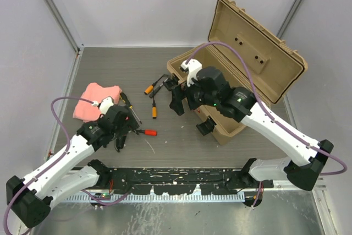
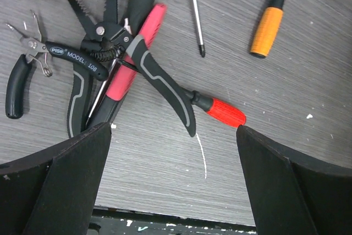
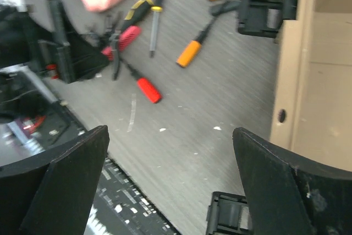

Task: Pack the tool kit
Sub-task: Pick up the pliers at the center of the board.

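No tool shows inside the open tan ribbed plastic case [image 1: 263,53] yet: orange-handled screwdrivers [image 1: 149,89], red-handled screwdriver [image 2: 225,112] and black-handled pliers [image 2: 71,60] lie on the grey table [image 1: 110,64] beside it, left gripper [image 2: 173,131] and right gripper [image 3: 169,133] both spread empty.

The case [image 1: 258,59] is tan with black latches [image 1: 205,127]; the cloth [image 1: 91,103] is pink. Handles are orange on 2 screwdrivers [image 1: 149,88] and red on 1 driver [image 1: 149,132]. The table [image 1: 110,64] is streaked grey.

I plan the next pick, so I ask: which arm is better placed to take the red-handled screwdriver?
Left. The left gripper, open, hangs close to the red-handled screwdriver, seen between its fingers. The right gripper, also open, is by the case, farther away.
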